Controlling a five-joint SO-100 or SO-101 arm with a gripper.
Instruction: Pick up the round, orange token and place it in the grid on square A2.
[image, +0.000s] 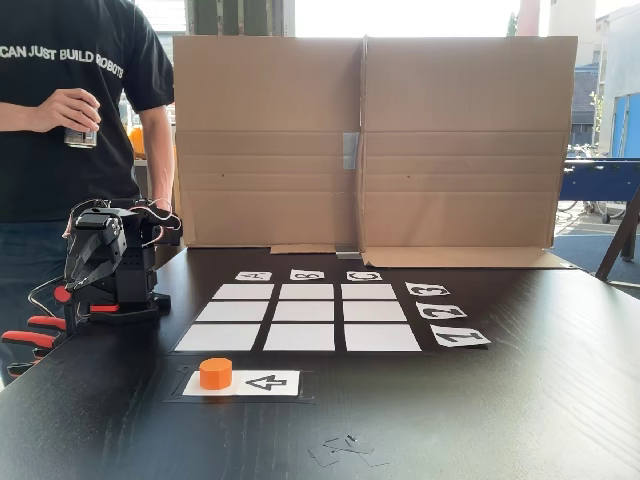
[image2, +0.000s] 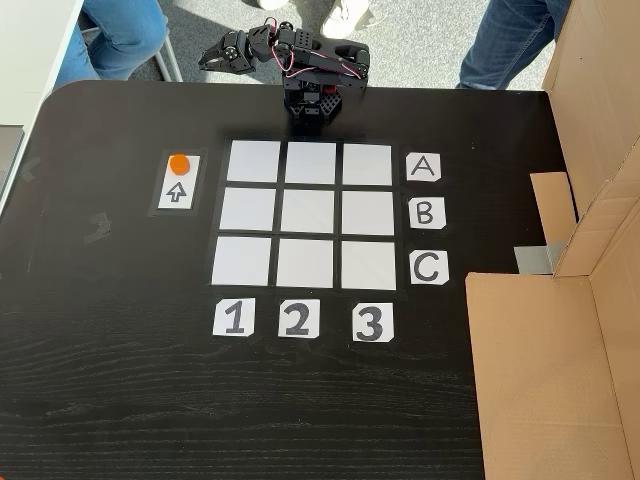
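Cardboard panels wall off the far side of the black worktop (image2: 120, 400) where we see the small bright orange faceted token (image2: 178, 162) resting on the white arrow card (image2: 178, 193), just outside the white paper 3x3 grid (image2: 310, 215). Our black end effector (image2: 215, 55) hangs folded beyond the worktop edge, apparently closed and empty. In the top-down fixed view, we judge the token below and slightly left of it, with square A2 (image2: 311, 163) well right.

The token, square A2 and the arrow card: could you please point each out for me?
token (image2: 178, 162), fixed view from above, its orange top face.
square A2 (image2: 311, 163), same view, middle of the white cell.
arrow card (image: 268, 382), front fixed view, on the printed arrow.
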